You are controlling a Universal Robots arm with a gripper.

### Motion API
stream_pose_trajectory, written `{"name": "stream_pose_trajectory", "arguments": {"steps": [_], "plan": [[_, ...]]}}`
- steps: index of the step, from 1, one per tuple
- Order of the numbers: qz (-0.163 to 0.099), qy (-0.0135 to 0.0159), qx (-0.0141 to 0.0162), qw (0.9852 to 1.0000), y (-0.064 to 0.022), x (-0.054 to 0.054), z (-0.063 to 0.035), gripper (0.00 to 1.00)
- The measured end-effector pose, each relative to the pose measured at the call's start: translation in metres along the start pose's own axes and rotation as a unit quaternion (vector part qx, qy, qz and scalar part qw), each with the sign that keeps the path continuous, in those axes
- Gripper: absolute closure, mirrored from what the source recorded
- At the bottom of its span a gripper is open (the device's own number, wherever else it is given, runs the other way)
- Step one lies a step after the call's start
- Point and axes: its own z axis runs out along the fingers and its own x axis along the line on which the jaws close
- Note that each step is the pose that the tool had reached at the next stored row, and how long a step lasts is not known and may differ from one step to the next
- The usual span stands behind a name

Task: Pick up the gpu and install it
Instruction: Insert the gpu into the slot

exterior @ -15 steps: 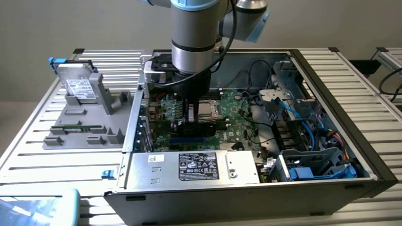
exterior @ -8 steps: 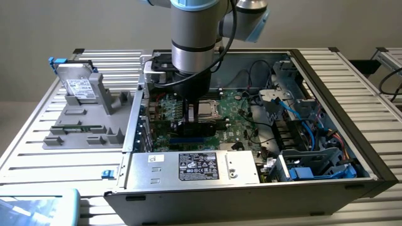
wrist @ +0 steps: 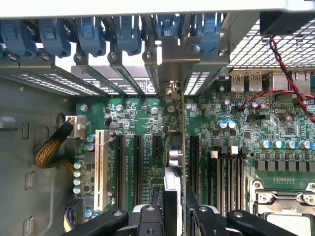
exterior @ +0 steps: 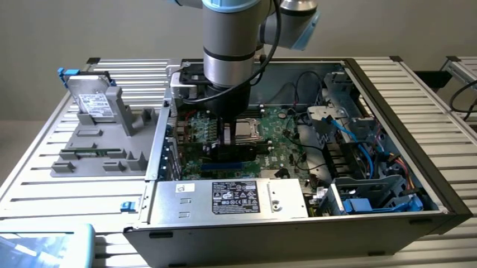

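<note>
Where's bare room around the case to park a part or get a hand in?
Free: slatted table on the exterior view's right of the case, and the strip between the grey fixture and the table's near edge. Crowded: inside, the gripper holds the gpu over the motherboard, with memory slots packed beside it.

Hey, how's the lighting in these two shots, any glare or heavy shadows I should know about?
Exterior view: soft, even light; the arm shades the motherboard right beneath it, and the slatted table looks bright. Wrist view: light coming through the rear slot openings washes out to white, as does the case edge above them; the board itself is evenly lit.
</note>
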Motion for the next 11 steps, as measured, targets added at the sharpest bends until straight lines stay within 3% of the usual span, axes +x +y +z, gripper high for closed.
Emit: {"name": "stream_pose_trajectory", "arguments": {"steps": [2,11], "plan": [[-0.001,-0.0008,0.0013,1.0,0.0001,0.0005,-0.0002,0.72],[-0.003,-0.0006,0.0014,1.0,0.0004,0.0023,-0.0001,0.72]]}}
